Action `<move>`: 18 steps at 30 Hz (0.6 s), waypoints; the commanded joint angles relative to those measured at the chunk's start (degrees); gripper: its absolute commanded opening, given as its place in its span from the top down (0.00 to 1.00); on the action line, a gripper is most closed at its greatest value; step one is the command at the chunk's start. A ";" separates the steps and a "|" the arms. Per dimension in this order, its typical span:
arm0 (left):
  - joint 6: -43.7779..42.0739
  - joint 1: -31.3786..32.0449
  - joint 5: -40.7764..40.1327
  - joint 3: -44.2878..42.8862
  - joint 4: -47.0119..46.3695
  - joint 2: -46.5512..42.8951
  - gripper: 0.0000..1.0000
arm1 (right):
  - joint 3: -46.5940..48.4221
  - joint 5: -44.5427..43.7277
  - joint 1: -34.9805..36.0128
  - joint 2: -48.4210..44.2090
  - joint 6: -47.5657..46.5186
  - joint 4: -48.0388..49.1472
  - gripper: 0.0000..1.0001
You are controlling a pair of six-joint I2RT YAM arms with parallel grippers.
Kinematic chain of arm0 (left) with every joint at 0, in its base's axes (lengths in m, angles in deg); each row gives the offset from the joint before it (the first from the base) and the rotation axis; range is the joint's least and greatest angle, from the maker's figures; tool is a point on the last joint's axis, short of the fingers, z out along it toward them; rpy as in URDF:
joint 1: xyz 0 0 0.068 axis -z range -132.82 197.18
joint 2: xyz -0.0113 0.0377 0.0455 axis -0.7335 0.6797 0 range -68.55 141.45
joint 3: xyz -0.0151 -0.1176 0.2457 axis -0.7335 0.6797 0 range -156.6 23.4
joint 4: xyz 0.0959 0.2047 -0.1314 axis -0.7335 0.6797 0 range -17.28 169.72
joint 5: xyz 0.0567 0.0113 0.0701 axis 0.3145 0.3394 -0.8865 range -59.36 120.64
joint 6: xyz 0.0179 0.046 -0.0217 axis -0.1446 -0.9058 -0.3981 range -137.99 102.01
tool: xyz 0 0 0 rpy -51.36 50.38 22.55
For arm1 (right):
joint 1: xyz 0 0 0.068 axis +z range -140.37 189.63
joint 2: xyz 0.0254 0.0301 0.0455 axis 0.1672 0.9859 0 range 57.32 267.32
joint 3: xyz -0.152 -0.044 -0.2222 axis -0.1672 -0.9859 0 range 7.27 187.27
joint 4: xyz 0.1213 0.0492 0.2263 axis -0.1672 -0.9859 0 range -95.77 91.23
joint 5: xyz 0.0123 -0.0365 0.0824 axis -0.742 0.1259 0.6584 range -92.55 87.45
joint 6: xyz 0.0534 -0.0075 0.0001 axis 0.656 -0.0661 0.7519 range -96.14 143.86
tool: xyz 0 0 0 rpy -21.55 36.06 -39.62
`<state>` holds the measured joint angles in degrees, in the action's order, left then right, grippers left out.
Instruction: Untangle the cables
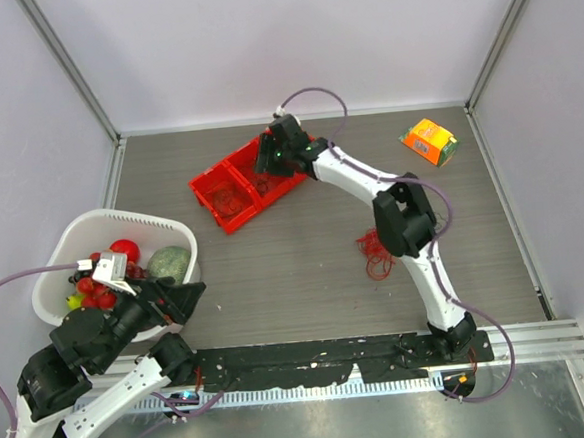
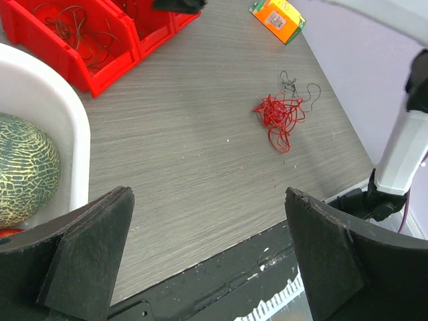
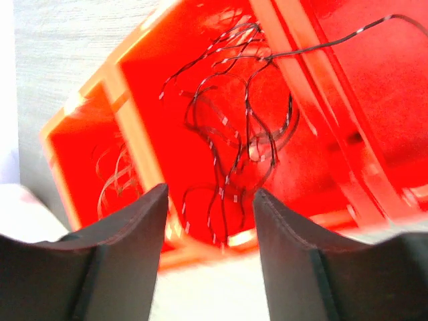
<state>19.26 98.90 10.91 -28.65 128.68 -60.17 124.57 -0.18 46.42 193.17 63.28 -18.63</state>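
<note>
A red cable clump (image 1: 375, 253) (image 2: 279, 114) lies loose on the table beside the right arm's elbow, with a thin dark wire (image 2: 294, 87) trailing from it. More dark cables (image 3: 234, 134) lie looped in the middle compartment of the red bin (image 1: 230, 188) (image 3: 134, 140). Thin wires (image 2: 73, 33) also rest in the bin's neighbouring compartment. My right gripper (image 1: 273, 155) (image 3: 210, 194) hovers just over the bin, jaws open, nothing between them. My left gripper (image 1: 182, 297) (image 2: 208, 194) stands wide open and empty at the near left, above the table's front edge.
A white basin (image 1: 122, 219) (image 2: 73, 127) holding a melon (image 1: 170, 263) (image 2: 23, 167) and red fruits (image 1: 124, 251) sits close beside my left gripper. An orange box (image 1: 429, 141) (image 2: 277, 19) lies at the far right corner. Walls enclose the table on three sides.
</note>
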 commanded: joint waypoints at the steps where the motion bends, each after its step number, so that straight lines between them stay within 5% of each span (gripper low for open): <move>1: -0.08 0.04 0.21 -0.07 -2.35 1.64 0.00 | -4.00 -4.46 0.38 -16.48 -9.09 -5.96 0.37; 11: -0.16 -0.04 0.30 -0.07 -2.53 1.81 0.00 | -36.50 -17.76 -5.75 -49.15 -12.70 -7.92 0.29; 14: -0.17 -0.04 0.65 -0.24 -2.09 2.34 0.00 | -46.69 -6.47 -11.65 -53.58 -10.07 1.36 0.27; 18: -0.17 -0.04 0.74 -0.15 -2.44 2.69 0.00 | -47.25 5.25 -13.94 -48.77 -14.01 11.31 0.27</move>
<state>19.24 98.90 11.17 -28.63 128.60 -59.01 78.14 -6.87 33.35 139.21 52.33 -20.05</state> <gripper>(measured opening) 0.994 0.733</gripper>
